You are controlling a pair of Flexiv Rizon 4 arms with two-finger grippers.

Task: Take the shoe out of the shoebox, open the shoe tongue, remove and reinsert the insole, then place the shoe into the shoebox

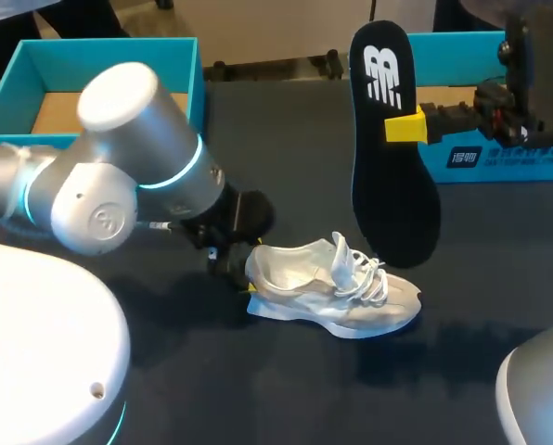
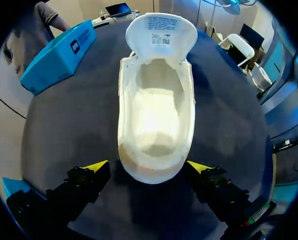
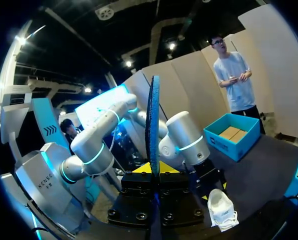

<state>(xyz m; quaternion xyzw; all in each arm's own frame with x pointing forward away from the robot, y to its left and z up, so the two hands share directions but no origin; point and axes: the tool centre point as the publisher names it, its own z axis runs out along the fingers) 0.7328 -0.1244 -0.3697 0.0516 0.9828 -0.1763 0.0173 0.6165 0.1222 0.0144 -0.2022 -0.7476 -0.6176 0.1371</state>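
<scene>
Tabletop (image 1: 499, 306) holds shoe (image 1: 332, 297), heel inside the left tool (image 2: 148, 166), contact seemingly obscured.

A white stylised logo sits on the heel end of the black insole (image 1: 392, 148). The side wall of the blue shoebox (image 1: 499, 158) carries a dark panel with a few white characters. The opened shoe tongue (image 2: 161, 32) bears a printed label with fine lines and a square code, too small to read. Grey capital letters run along the left arm's lower casing (image 3: 48, 182).
</scene>
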